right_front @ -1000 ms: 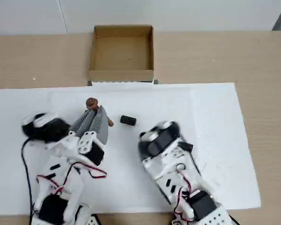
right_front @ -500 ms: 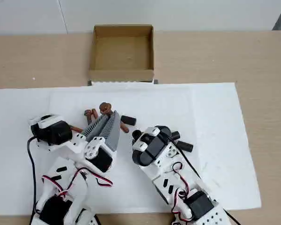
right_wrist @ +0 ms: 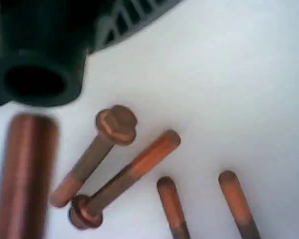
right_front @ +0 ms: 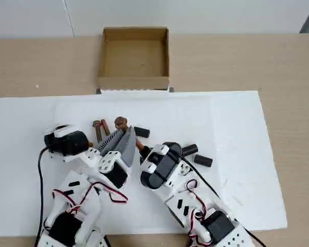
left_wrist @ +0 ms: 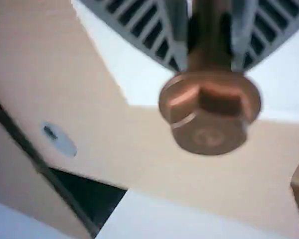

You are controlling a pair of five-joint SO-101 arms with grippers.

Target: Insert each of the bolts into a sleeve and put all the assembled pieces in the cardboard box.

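One bolt (right_front: 120, 122), seen from above, is pinched in my left pincer (right_front: 122, 133), its head towards the box (right_front: 134, 82), which sits on the wooden table (right_front: 288, 62) at the far edge of the white sheet (right_front: 237, 123). Left wrist: shank along the fingers (left_wrist: 139, 30); the head's stamp is too blurred to read. Right wrist: my right pincer (right_wrist: 40, 55) clamps a black sleeve (right_wrist: 37, 79), bore open; four loose bolts (right_wrist: 89, 159) lie flat on the sheet.

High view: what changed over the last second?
The left hand, shut on a bolt throughout, swung right and back toward the bases. The right hand, gripping a sleeve, shifted left toward it, uncovering two loose sleeves on the paper. Loose bolts came into sight beside the left hand. The cardboard box and the lone sleeve before it stayed put.
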